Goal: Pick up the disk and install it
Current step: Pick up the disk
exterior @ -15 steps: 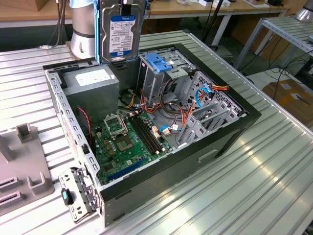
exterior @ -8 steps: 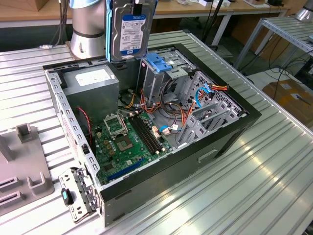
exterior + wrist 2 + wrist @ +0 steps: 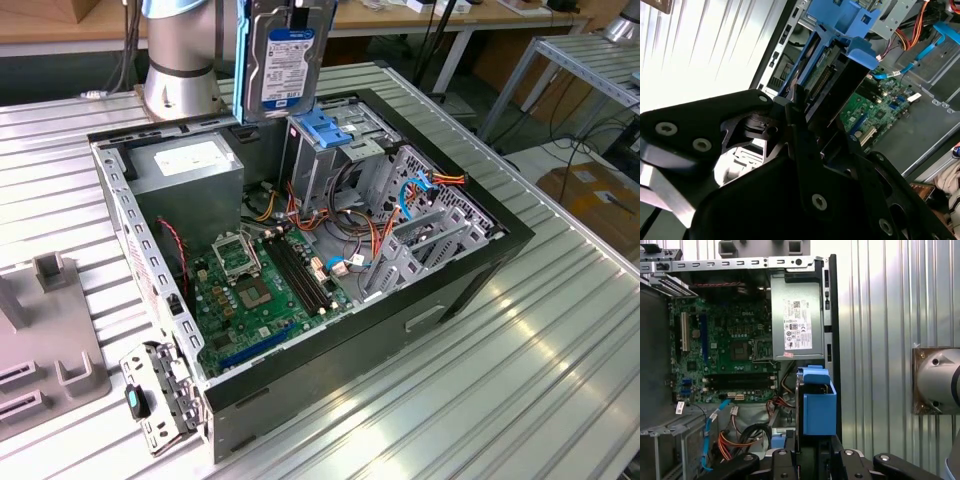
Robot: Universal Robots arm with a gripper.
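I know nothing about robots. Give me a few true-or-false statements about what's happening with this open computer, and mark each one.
1. The gripper holds the disk upright above the open computer case. True.
2. The disk lies flat on the motherboard. False: it is in the air, just above the grey drive cage.
3. The motherboard is exposed to view. True.
4. The power supply sits outside the case. False: it is inside the case, in a corner.
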